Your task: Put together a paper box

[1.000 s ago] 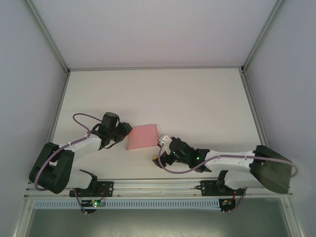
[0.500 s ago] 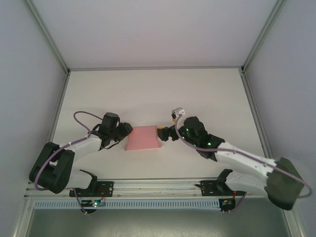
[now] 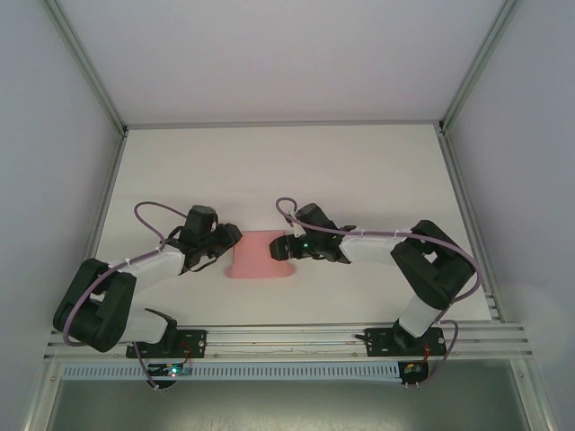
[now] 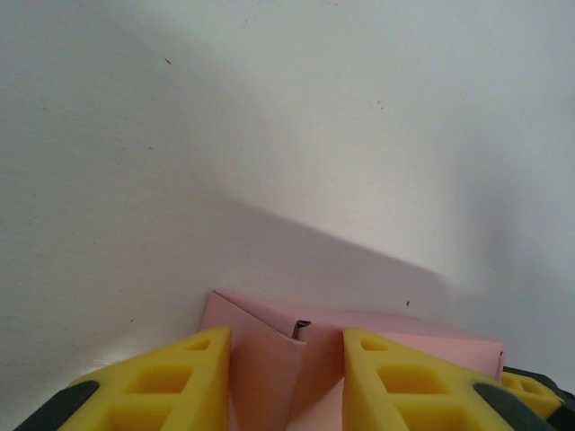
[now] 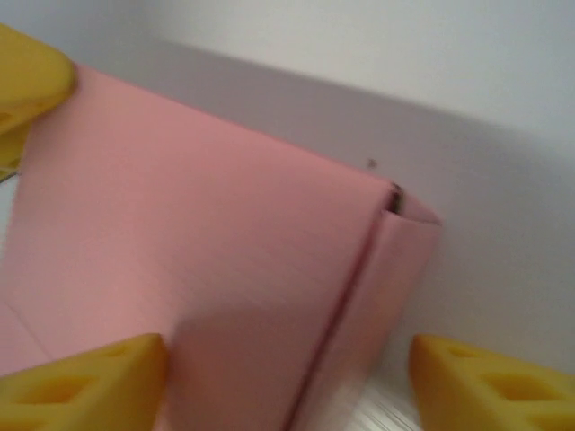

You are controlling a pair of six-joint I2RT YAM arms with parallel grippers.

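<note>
The paper box (image 3: pixel 260 256), a folded squarish flat pink box, lies on the white table between my two grippers. My left gripper (image 3: pixel 226 242) holds its left end; in the left wrist view a folded corner of the box (image 4: pixel 269 359) sits pinched between the yellow fingers (image 4: pixel 162 386), so the left gripper (image 4: pixel 287 386) is shut on it. My right gripper (image 3: pixel 286 247) is at the box's right end. In the right wrist view the right gripper (image 5: pixel 287 386) straddles a box corner (image 5: pixel 225 269), open, with a gap beside its right finger (image 5: pixel 494 382).
The white table (image 3: pixel 359 171) stretches behind the box to the back wall. A metal rail (image 3: pixel 287 337) runs along the near edge by the arm bases. The right arm's elbow (image 3: pixel 431 260) stands to the right of the box.
The right arm swung from near the front edge up to the box's right end, and its fingers have drawn closer together. The left gripper kept its hold and stayed put.
</note>
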